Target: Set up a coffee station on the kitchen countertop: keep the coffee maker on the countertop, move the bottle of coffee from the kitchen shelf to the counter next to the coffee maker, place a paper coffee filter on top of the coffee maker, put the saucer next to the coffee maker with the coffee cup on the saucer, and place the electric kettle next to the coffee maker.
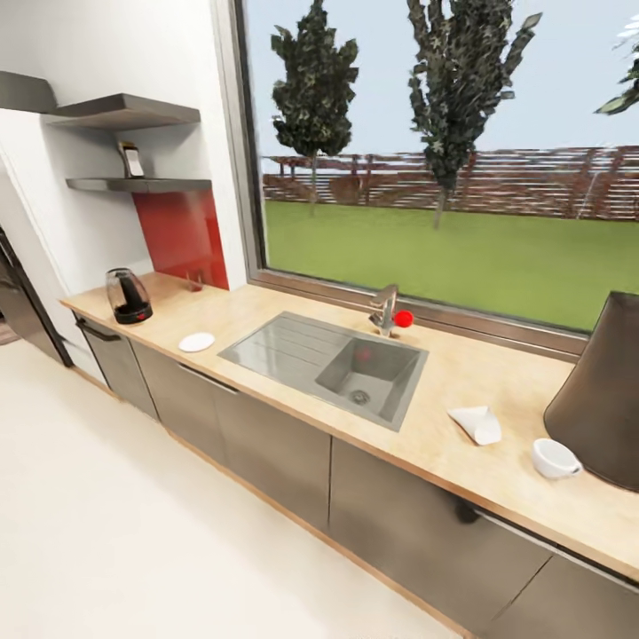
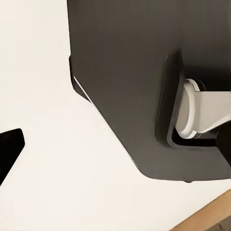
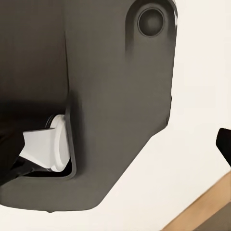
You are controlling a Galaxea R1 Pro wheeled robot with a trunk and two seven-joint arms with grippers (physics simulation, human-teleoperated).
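A long wooden counter (image 1: 497, 382) runs under a wide window (image 1: 444, 151), with grey cabinet fronts (image 1: 275, 444) below and a pale floor (image 1: 115, 532) in front; a steel sink (image 1: 328, 355) is set into its middle, a tap (image 1: 384, 309) behind the basin with a red knob (image 1: 404, 318) beside it. At the far left end of the counter stands the kettle (image 1: 129, 295), upright on its dark base; the white saucer (image 1: 196, 342) lies flat between kettle and sink, apart from both. Right of the sink the folded paper filter (image 1: 477, 423) lies on the counter, and the white cup (image 1: 555, 458) sits just beyond it, close against a large dark cone-shaped body (image 1: 603, 395) at the right edge; whether that is the coffee maker I cannot tell. On the wall left of the window are 2 grey shelves; the lower shelf (image 1: 142, 185) carries the coffee bottle (image 1: 131, 160), upright, above a red wall panel (image 1: 182, 235).

Both wrist views look down on the robot's dark base (image 2: 125, 72) over the pale floor, with a strip of wooden edge in a corner; a dark tip (image 2: 9, 149) juts in at one side of the left wrist view, another (image 3: 224, 143) in the right; for neither left nor right fingers can I tell the spread.
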